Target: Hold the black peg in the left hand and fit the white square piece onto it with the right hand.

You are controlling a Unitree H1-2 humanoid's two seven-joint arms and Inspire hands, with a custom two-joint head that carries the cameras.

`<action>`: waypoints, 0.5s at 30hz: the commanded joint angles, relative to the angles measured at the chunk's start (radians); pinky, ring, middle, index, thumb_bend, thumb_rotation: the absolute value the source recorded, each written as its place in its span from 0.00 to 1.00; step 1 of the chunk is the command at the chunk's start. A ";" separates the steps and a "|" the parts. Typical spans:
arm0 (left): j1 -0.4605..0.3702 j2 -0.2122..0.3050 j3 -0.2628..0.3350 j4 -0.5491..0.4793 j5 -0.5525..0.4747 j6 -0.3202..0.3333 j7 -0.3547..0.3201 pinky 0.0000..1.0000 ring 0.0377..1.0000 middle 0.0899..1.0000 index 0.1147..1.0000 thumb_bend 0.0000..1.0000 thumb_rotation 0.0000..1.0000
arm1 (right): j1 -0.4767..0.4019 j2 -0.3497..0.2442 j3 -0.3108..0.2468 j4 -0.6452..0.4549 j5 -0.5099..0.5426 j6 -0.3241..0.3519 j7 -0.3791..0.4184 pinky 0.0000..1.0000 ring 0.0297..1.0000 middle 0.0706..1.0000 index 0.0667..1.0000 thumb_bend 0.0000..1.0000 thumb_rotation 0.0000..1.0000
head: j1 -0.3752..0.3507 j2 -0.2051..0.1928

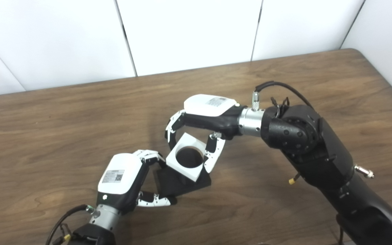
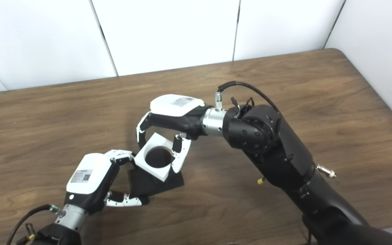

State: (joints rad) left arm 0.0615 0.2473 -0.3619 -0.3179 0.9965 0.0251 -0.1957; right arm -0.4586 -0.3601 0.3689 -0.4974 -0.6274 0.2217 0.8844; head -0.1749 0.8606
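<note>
The white square piece (image 1: 189, 157) has a round hole in its middle. My right hand (image 1: 201, 117) is shut on it from above, fingers on its far-left edge and thumb on its right edge. The piece sits tilted over the black peg part (image 1: 182, 183), whose flat black base shows beneath it on the table; the peg itself is hidden under the white piece. My left hand (image 1: 128, 177) is shut on the black base's left side, fingers over its top edge and thumb (image 1: 157, 200) under its near edge.
The brown wooden table (image 1: 63, 136) spreads around both hands, backed by a white panelled wall (image 1: 189, 34). Its right edge and rounded far-right corner (image 1: 362, 52) are in view. The bulky black right forearm (image 1: 318, 149) crosses the table's right side.
</note>
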 commanded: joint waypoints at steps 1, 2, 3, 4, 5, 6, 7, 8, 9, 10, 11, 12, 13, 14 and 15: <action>0.008 0.006 -0.010 0.003 0.019 0.006 -0.022 0.70 0.76 0.73 0.42 0.52 0.05 | -0.028 -0.018 0.003 -0.019 -0.039 -0.040 -0.042 0.80 0.84 0.73 0.45 0.52 0.14 | -0.001 0.002; 0.007 0.006 -0.010 0.004 0.020 0.004 -0.018 0.70 0.76 0.73 0.42 0.52 0.05 | -0.022 -0.022 0.011 -0.019 -0.051 -0.049 -0.044 0.80 0.85 0.73 0.45 0.52 0.13 | -0.001 0.002; 0.007 0.007 -0.011 0.004 0.021 0.003 -0.015 0.70 0.76 0.72 0.42 0.52 0.05 | -0.018 -0.025 0.017 -0.019 -0.063 -0.056 -0.044 0.81 0.84 0.73 0.45 0.52 0.13 | 0.000 0.003; 0.007 0.006 -0.011 0.002 0.019 0.006 -0.018 0.71 0.76 0.72 0.42 0.52 0.05 | -0.012 -0.027 0.022 -0.020 -0.072 -0.063 -0.046 0.81 0.84 0.73 0.45 0.52 0.13 | 0.000 0.003; 0.007 0.005 -0.011 -0.001 0.019 0.009 -0.022 0.71 0.76 0.72 0.42 0.52 0.05 | -0.007 -0.029 0.028 -0.021 -0.081 -0.068 -0.046 0.81 0.84 0.73 0.45 0.52 0.13 | 0.000 0.003; 0.007 0.004 -0.011 -0.003 0.019 0.012 -0.026 0.71 0.77 0.73 0.42 0.52 0.05 | -0.003 -0.030 0.034 -0.024 -0.089 -0.069 -0.042 0.81 0.84 0.73 0.45 0.52 0.13 | 0.001 0.004; 0.007 0.004 -0.012 -0.004 0.019 0.012 -0.026 0.71 0.77 0.73 0.42 0.52 0.05 | 0.000 -0.032 0.039 -0.025 -0.095 -0.071 -0.041 0.82 0.84 0.73 0.45 0.52 0.13 | 0.002 0.004; 0.007 0.004 -0.012 -0.004 0.019 0.012 -0.025 0.71 0.77 0.73 0.42 0.52 0.05 | 0.004 -0.033 0.044 -0.026 -0.099 -0.074 -0.041 0.82 0.84 0.73 0.45 0.52 0.13 | 0.002 0.004; 0.007 0.003 -0.012 -0.004 0.019 0.011 -0.024 0.71 0.77 0.72 0.42 0.52 0.05 | 0.008 -0.033 0.047 -0.026 -0.103 -0.077 -0.043 0.82 0.84 0.73 0.45 0.52 0.13 | 0.006 0.005; 0.007 0.003 -0.012 -0.003 0.019 0.009 -0.021 0.70 0.77 0.72 0.42 0.52 0.05 | 0.011 -0.033 0.049 -0.025 -0.105 -0.080 -0.045 0.82 0.84 0.73 0.45 0.52 0.13 | 0.006 0.005; 0.006 0.003 -0.012 -0.002 0.021 0.009 -0.020 0.70 0.77 0.72 0.42 0.52 0.05 | 0.015 -0.032 0.050 -0.024 -0.106 -0.084 -0.047 0.82 0.84 0.73 0.45 0.52 0.13 | 0.006 0.005; 0.006 0.002 -0.012 -0.002 0.023 0.010 -0.021 0.70 0.77 0.72 0.42 0.52 0.05 | 0.018 -0.031 0.051 -0.022 -0.106 -0.088 -0.049 0.82 0.84 0.73 0.45 0.52 0.13 | 0.004 0.006; 0.006 0.002 -0.013 -0.002 0.028 0.012 -0.024 0.71 0.77 0.72 0.42 0.52 0.05 | 0.020 -0.030 0.051 -0.021 -0.106 -0.091 -0.049 0.82 0.84 0.73 0.45 0.52 0.13 | 0.004 0.006; 0.005 0.002 -0.013 -0.003 0.031 0.014 -0.028 0.71 0.77 0.72 0.42 0.52 0.05 | 0.021 -0.029 0.051 -0.020 -0.107 -0.093 -0.048 0.82 0.84 0.73 0.45 0.52 0.13 | 0.004 0.006; 0.004 0.002 -0.012 -0.004 0.030 0.015 -0.032 0.71 0.77 0.73 0.42 0.52 0.05 | 0.021 -0.029 0.052 -0.020 -0.109 -0.094 -0.046 0.82 0.84 0.73 0.45 0.52 0.13 | 0.004 0.007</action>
State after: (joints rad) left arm 0.0605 0.2402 -0.3702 -0.3210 1.0136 0.0288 -0.1996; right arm -0.4092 -0.3729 0.4290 -0.4975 -0.7307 0.1525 0.8558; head -0.1703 0.8667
